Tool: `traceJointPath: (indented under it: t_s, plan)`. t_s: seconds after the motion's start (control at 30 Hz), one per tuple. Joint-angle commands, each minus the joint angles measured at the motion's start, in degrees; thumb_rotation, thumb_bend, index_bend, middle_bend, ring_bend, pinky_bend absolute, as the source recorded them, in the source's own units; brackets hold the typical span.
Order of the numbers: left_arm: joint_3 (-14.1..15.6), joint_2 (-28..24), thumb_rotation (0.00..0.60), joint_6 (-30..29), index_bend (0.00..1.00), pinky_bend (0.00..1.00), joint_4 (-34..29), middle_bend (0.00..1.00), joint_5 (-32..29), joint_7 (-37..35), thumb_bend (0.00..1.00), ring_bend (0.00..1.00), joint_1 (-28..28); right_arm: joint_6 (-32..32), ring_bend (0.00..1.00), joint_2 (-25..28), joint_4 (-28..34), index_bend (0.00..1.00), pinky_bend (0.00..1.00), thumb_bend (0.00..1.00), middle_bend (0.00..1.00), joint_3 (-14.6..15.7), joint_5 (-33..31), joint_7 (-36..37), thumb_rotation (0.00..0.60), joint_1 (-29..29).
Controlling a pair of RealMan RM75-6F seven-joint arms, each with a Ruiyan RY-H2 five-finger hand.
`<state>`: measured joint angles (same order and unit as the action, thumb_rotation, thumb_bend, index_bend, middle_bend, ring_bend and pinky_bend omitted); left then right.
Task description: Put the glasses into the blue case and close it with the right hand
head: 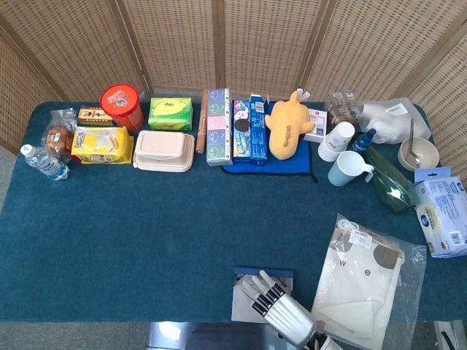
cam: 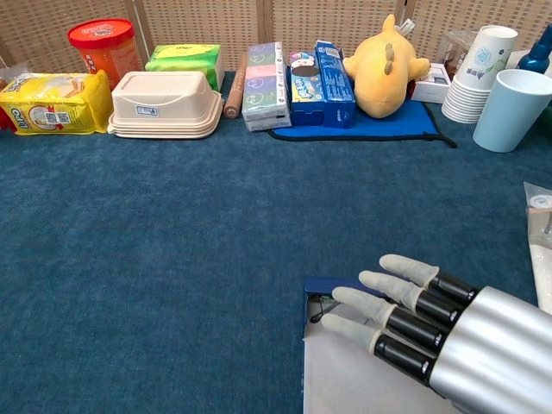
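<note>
The blue case [head: 244, 275] lies at the table's near edge, with a blue rim [cam: 317, 285] and a pale grey surface [cam: 336, 371] showing toward me. A dark bit of the glasses [cam: 321, 308] peeks out just under that rim; the rest is hidden. My right hand [head: 281, 312] lies over the case with its fingers [cam: 405, 269] stretched out toward the far left and nothing held. In the chest view the right hand [cam: 431, 332] covers the case's right half. My left hand is in neither view.
A plastic bag with white cloth [head: 361, 281] lies just right of the case. Along the far edge stand a yellow plush [head: 287, 124], boxes [head: 219, 125], a beige lunchbox [head: 164, 150], a red tin [head: 121, 104], and cups [head: 346, 169]. A wipes pack [head: 441, 215] sits far right.
</note>
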<state>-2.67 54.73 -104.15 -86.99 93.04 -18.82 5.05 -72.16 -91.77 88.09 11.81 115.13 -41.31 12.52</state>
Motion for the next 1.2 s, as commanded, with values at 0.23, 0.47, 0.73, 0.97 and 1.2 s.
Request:
traceJointPath:
  t_s: [0.23,0.47,0.73,0.97,1.2]
  plan:
    - [0.08,0.59,0.6,0.09,0.16,0.2,1.36,0.2,-0.64,-1.04,0.35,0.14,0.35,0.86,0.0,1.65,1.74,0.0,0.06,0.24,0.0,-3.55,-1.8,-1.03,0.415,1.5]
    - [0.07,1.31,0.6,0.42,0.16,0.21,2.65,0.2,-1.14,-2.04,0.35,0.14,0.43,2.53,0.0,3.2,2.82,0.0,0.07,0.25,0.0,-5.89,-4.56,-2.28,0.574,2.35]
    - [-0.02,2.11,0.6,1.07,0.16,0.2,4.22,0.2,-1.6,-2.96,0.35,0.14,0.26,4.15,0.0,3.02,2.52,0.02,0.07,0.27,0.0,-7.77,-7.35,-1.73,0.6,3.47]
    - [-0.14,2.9,0.6,1.53,0.16,0.21,5.4,0.2,-1.91,-3.73,0.35,0.14,0.08,3.99,0.0,2.87,2.5,0.3,0.08,0.33,0.08,-6.58,-5.97,0.21,0.6,4.4]
    - [-0.22,3.48,0.6,1.91,0.16,0.21,6.27,0.19,-2.08,-4.24,0.35,0.14,-0.09,4.27,0.05,2.82,2.6,0.46,0.1,0.36,0.15,-5.96,-5.3,0.68,0.6,5.07]
